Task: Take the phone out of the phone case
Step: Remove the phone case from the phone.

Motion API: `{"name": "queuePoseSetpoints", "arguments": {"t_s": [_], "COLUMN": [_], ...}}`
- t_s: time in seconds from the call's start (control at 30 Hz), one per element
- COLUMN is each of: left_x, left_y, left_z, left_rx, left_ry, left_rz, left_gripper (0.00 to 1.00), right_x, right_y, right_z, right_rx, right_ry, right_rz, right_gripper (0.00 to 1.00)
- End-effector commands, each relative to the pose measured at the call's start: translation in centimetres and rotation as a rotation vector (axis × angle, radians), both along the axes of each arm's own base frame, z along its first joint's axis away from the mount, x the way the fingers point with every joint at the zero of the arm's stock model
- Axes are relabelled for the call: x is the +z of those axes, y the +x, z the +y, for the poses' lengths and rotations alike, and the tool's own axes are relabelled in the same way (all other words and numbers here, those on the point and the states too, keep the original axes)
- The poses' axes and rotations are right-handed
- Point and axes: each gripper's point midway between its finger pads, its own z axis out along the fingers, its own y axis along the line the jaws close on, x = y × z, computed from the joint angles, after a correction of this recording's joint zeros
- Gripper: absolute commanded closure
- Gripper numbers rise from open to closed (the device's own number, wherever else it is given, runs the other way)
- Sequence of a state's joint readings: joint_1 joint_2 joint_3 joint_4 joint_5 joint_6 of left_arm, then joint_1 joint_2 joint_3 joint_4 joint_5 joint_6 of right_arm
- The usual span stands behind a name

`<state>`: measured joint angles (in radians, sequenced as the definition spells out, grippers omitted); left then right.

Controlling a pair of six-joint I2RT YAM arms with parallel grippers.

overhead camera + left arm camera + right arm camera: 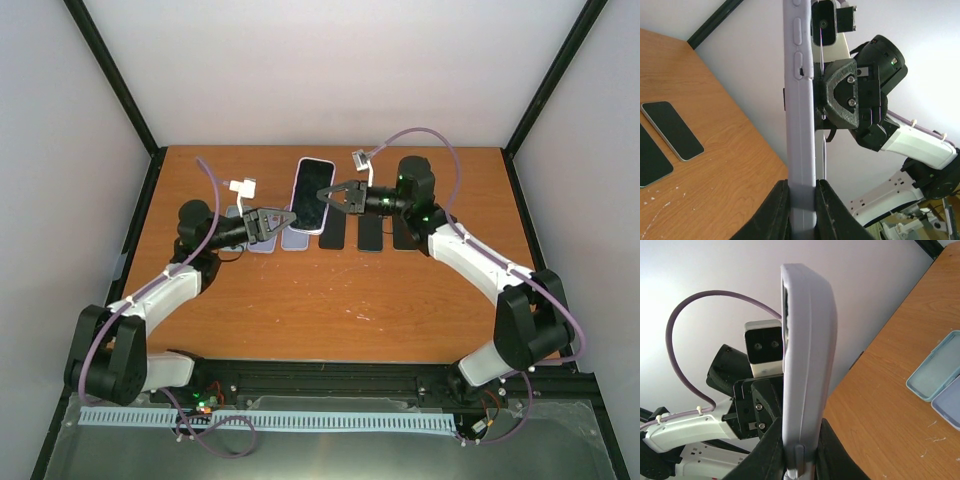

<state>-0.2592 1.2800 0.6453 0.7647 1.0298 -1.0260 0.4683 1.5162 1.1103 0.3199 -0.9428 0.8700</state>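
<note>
The phone [313, 190] sits inside its lavender phone case [801, 150], held up off the table with the dark screen showing to the overhead camera. Both arms have hold of it. The case looks soft and rubbery, with some give at the lip, and grippy rather than slick. The phone inside is the stiff, glassy, breakable part, and probably light enough that weight is no worry. The sensible hold is likely on the case's long side walls, peeling a corner lip back and keeping pressure off the screen.

The left gripper [802, 205] is closed on the case, with a dark finger on either side of it. The case rises edge-on straight out from between the fingertips, and the side buttons sit farther out along that edge. The right gripper [799, 450] is clamped on the case as well, a finger tight against each side, and the case stands up out of its grip. A sliver of the dark phone shows at the far lip. From each wrist, the other gripper sits just behind the case on its opposite side.

Farther out, to the right gripper's side, spare phones [672, 131] lie flat on the table [730, 165]. To the left gripper's side lie loose cases [935, 365], one teal and one lilac.
</note>
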Motion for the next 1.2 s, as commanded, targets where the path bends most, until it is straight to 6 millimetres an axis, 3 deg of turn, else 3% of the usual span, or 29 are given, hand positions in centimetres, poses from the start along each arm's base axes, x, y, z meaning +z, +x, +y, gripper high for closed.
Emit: {"name": "queuePoseSetpoints", "arguments": {"t_s": [0.0,0.1,0.2,0.7,1.07,1.17], "left_x": [2.1,2.2,2.6,2.4,0.9,0.8], "left_y": [-0.5,-0.6,-0.9,-2.3,-0.8,-1.2], "left_z": [-0.2,-0.1,-0.2,-1.2,-1.7,-1.6], "left_rx": [-0.005,-0.006,-0.02,-0.089,-0.058,-0.072], "left_ry": [0.037,0.06,0.07,0.063,0.083,0.074], "left_rz": [-0.156,-0.174,-0.205,-0.222,-0.164,-0.169], "left_gripper": [0.78,0.55,0.47,0.53,0.62,0.61], "right_x": [3.3,3.7,4.3,5.0,5.1,5.1], "right_y": [-0.7,-0.7,-1.1,-1.7,-2.0,-2.0], "right_z": [-1.7,-2.6,-3.0,-3.4,-3.5,-3.5], "right_rx": [-0.029,-0.036,-0.026,0.008,0.019,0.022], "right_ry": [0.061,0.076,0.097,0.137,0.139,0.139], "right_rz": [-0.062,-0.064,-0.081,-0.137,-0.156,-0.169], "right_gripper": [0.97,0.97,0.97,0.97,0.97,0.97]}}
